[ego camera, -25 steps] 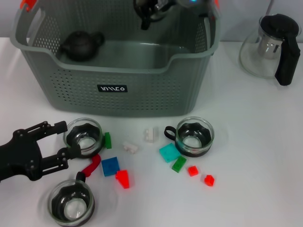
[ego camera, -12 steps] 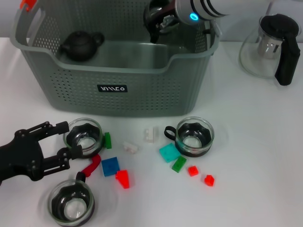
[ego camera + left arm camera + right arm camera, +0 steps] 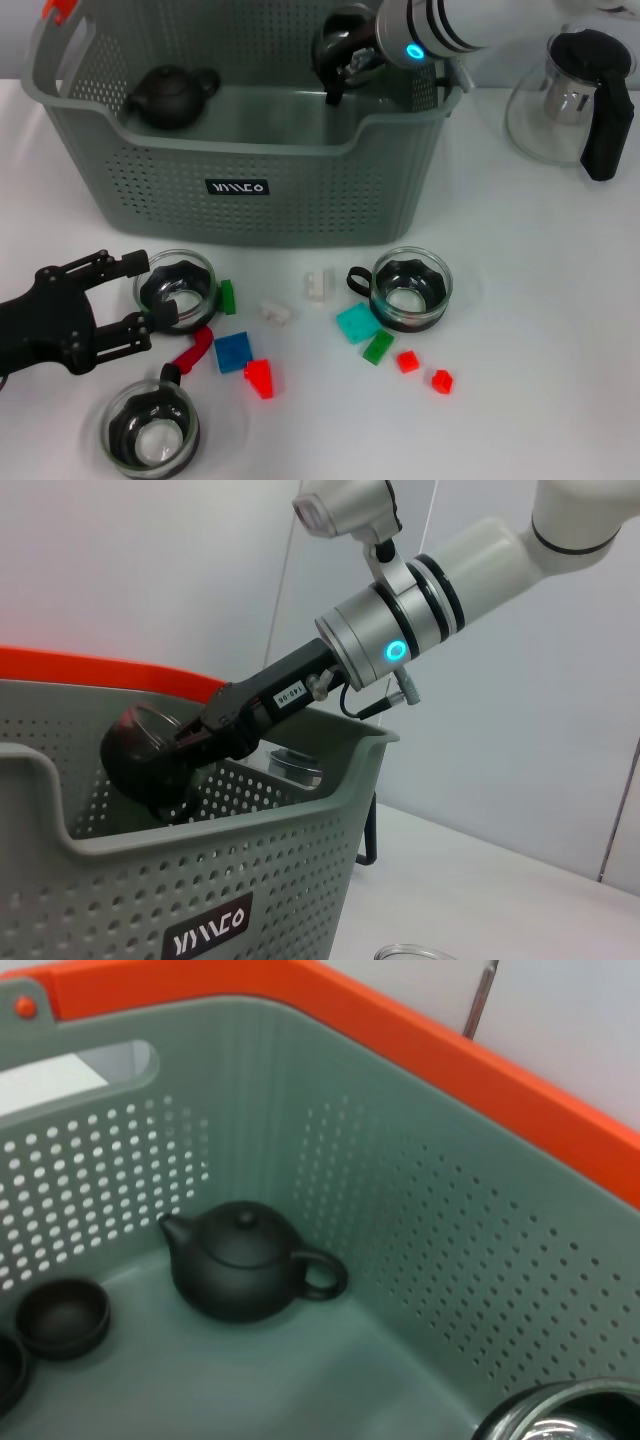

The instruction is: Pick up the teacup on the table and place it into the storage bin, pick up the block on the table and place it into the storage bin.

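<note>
My right gripper (image 3: 345, 55) reaches into the grey storage bin (image 3: 250, 190) from the back right, shut on a dark glass teacup (image 3: 335, 40) that hangs above the bin floor. The left wrist view shows that teacup (image 3: 145, 760) clamped in the right gripper (image 3: 215, 730) inside the storage bin (image 3: 200, 880). My left gripper (image 3: 138, 296) lies open at the table's front left, fingertips just left of another teacup (image 3: 178, 290). Two more teacups (image 3: 410, 288) (image 3: 152, 428) stand in front. Several small blocks lie between them, including blue (image 3: 233, 351), red (image 3: 259, 377) and cyan (image 3: 357, 322) ones.
A black teapot (image 3: 172, 95) sits in the bin's far left corner, and the right wrist view shows small black cups (image 3: 62, 1315) near the teapot (image 3: 245, 1260). A glass teapot with a black handle (image 3: 570, 95) stands at the back right.
My right arm has carried its teacup down and to the right inside the bin. The left gripper has moved slightly to the right, toward the teacup.
</note>
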`<act>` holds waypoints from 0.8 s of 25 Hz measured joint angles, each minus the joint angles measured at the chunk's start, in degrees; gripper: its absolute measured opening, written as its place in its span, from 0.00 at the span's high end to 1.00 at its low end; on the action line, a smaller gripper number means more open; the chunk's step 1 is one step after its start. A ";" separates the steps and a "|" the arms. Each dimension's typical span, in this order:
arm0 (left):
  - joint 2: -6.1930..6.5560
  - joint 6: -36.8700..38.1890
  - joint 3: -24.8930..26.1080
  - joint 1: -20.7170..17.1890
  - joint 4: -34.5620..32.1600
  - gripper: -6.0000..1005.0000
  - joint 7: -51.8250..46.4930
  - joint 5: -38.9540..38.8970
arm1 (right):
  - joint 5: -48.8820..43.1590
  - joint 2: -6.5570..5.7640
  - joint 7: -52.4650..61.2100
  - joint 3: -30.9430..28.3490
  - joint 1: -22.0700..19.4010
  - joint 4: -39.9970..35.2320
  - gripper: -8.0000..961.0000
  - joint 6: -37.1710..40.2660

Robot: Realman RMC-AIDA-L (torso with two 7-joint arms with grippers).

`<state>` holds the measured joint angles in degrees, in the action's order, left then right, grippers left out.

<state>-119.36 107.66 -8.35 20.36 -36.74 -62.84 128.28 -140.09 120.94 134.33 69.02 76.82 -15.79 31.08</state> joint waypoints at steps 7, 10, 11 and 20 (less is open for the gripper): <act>0.00 -0.07 -0.08 0.04 0.00 0.23 0.00 0.18 | 0.17 0.00 -0.60 -0.03 -0.24 0.32 0.89 -0.03; 0.00 -0.08 -0.09 0.04 0.00 0.23 0.00 0.18 | 0.17 0.00 -0.98 -0.03 -0.26 0.59 0.89 -0.02; 0.00 -0.08 -0.09 0.03 0.00 0.23 0.00 0.18 | 0.17 0.00 -1.15 -0.03 -0.27 0.66 0.89 -0.04; -0.06 -0.87 0.00 -0.18 0.33 0.23 0.00 0.17 | 1.46 -0.02 -2.02 -0.03 -0.30 1.03 0.88 0.00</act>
<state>-119.42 106.79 -8.35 20.18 -36.41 -62.84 128.45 -138.63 120.92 132.31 68.99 76.52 -14.76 31.08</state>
